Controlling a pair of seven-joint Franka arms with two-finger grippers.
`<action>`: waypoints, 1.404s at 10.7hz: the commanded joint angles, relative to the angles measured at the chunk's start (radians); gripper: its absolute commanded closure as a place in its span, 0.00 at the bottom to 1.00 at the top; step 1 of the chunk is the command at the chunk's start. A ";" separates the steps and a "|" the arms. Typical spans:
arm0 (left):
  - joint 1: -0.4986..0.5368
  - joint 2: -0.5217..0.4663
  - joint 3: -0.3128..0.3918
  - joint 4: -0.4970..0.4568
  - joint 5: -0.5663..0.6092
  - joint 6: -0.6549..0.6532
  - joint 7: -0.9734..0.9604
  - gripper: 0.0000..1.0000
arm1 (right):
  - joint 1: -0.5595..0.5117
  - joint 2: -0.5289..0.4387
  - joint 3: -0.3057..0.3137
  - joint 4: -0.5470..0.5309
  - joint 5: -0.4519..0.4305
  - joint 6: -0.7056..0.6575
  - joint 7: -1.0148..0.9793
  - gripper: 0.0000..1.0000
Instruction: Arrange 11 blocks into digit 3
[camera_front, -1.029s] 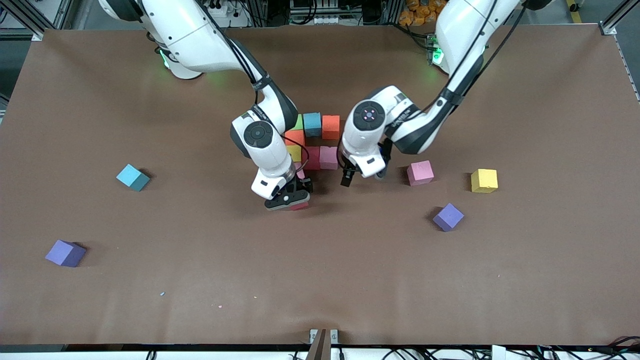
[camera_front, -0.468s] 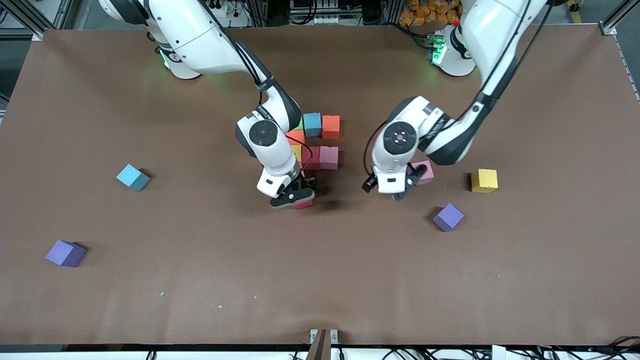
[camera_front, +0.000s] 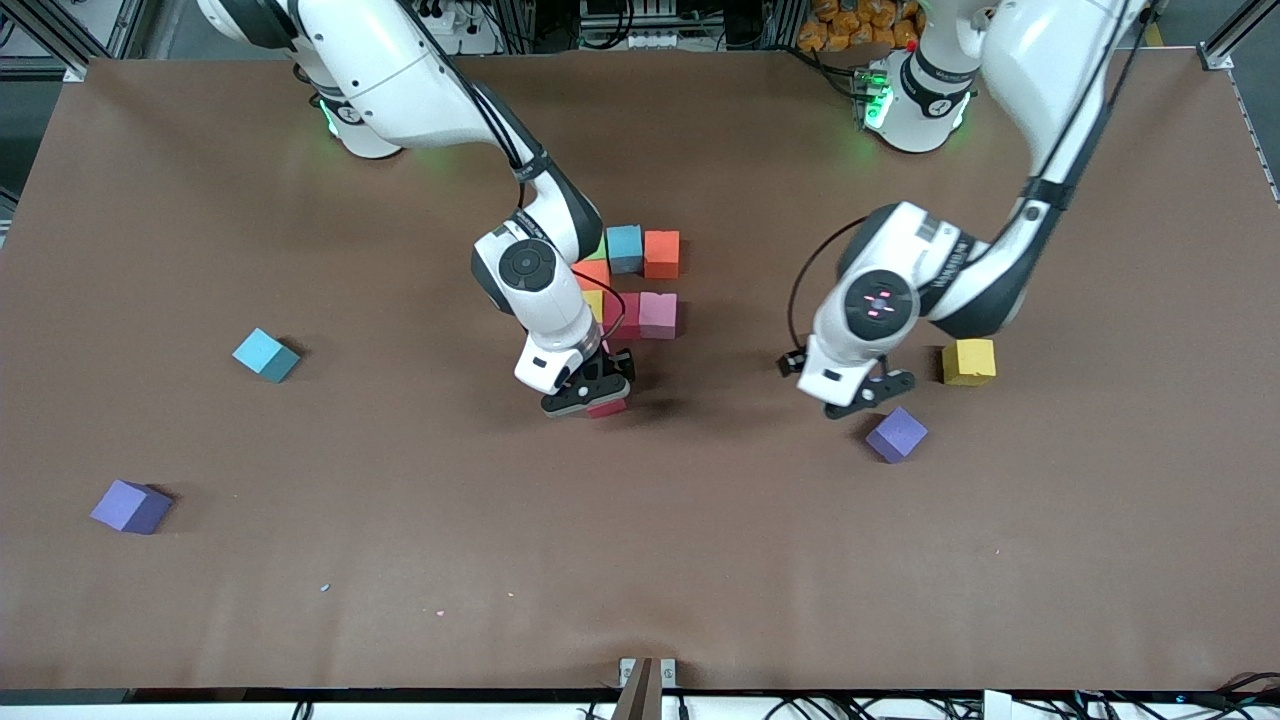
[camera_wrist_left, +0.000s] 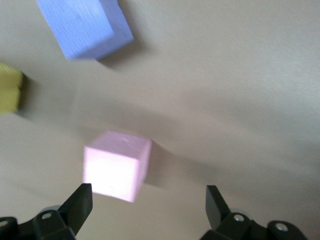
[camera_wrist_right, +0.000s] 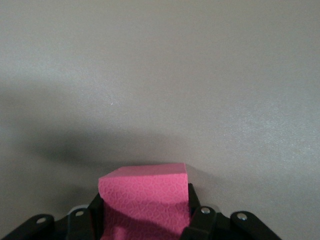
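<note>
1. While the partly built digit 3 (camera_front: 633, 282) lies mid-table as a cluster of blocks, the right gripper (camera_front: 592, 392) hangs over the table just nearer the front camera than that cluster, fingers clamped on a pink block (camera_wrist_right: 145, 200).
2. The left gripper (camera_front: 862, 393) hovers toward the left arm's end from the cluster, fingers spread wide over a pale pink block (camera_wrist_left: 117, 165).
3. A purple block (camera_front: 896, 434) and a yellow block (camera_front: 968, 361) lie farther out toward that end.
4. A light blue block (camera_front: 265, 354) and another purple block (camera_front: 131, 506) lie toward the right arm's end from the cluster.
</note>
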 joint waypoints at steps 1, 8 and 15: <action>0.021 -0.041 -0.009 -0.039 -0.001 -0.008 0.104 0.00 | -0.014 -0.032 0.025 -0.065 -0.025 0.006 0.024 0.54; 0.090 -0.026 -0.010 -0.154 -0.016 0.119 0.208 0.00 | -0.014 -0.053 0.033 -0.112 -0.032 0.006 0.024 0.53; 0.101 0.029 -0.009 -0.185 -0.063 0.162 0.119 0.00 | -0.022 -0.058 0.033 -0.128 -0.035 0.006 0.016 0.41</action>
